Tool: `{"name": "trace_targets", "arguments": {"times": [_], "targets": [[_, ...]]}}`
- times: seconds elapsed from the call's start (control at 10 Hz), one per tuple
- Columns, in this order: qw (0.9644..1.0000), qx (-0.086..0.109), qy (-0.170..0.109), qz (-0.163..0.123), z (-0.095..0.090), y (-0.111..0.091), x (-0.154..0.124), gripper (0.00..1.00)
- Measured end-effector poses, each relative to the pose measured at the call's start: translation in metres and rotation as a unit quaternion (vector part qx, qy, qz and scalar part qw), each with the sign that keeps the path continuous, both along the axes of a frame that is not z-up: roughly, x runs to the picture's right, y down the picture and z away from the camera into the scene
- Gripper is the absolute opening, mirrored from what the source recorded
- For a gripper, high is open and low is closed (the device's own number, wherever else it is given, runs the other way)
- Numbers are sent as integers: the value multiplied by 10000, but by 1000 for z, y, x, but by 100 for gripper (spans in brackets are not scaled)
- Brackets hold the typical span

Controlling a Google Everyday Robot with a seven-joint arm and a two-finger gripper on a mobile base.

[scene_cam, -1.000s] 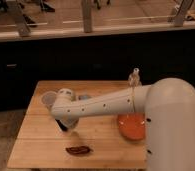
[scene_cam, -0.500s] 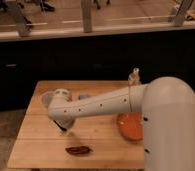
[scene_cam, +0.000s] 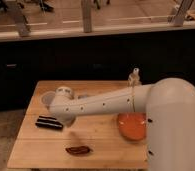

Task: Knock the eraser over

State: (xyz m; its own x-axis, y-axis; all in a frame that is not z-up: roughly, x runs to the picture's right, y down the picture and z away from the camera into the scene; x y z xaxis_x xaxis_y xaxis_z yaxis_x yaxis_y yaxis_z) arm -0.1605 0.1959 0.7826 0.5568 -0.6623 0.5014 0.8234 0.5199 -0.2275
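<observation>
Gripper first: mine point(scene_cam: 65, 119) sits at the left end of my long white arm point(scene_cam: 106, 103), low over the wooden table point(scene_cam: 103, 145) and just to the right of the eraser point(scene_cam: 48, 122). Most of it is tucked under the rounded wrist, so I cannot tell whether it is released or clenched, and I cannot tell whether it touches the eraser either. That eraser, a black block with thin white stripes, lies flat on its long side near the table's left edge, its length running left to right with a slight tilt. Just behind the eraser, toward the far side of the table, a pale plastic cup point(scene_cam: 47, 98) peeks out from beside my wrist. Nearer the front edge and to the right of the eraser lies a flat, dark reddish-brown thing point(scene_cam: 78, 149), well apart from it. Farther right of the eraser, an orange bowl point(scene_cam: 131, 127) rests on the table, partly covered by my arm. Behind that, at the table's far edge and well away from the eraser, stands a small clear bottle point(scene_cam: 134, 76).
</observation>
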Motion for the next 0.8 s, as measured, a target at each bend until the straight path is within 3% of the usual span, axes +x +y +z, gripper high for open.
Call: {"name": "trace_targets", "arguments": {"times": [0.8], "targets": [[9998, -108, -154, -100, -2, 1, -16, 2]]}}
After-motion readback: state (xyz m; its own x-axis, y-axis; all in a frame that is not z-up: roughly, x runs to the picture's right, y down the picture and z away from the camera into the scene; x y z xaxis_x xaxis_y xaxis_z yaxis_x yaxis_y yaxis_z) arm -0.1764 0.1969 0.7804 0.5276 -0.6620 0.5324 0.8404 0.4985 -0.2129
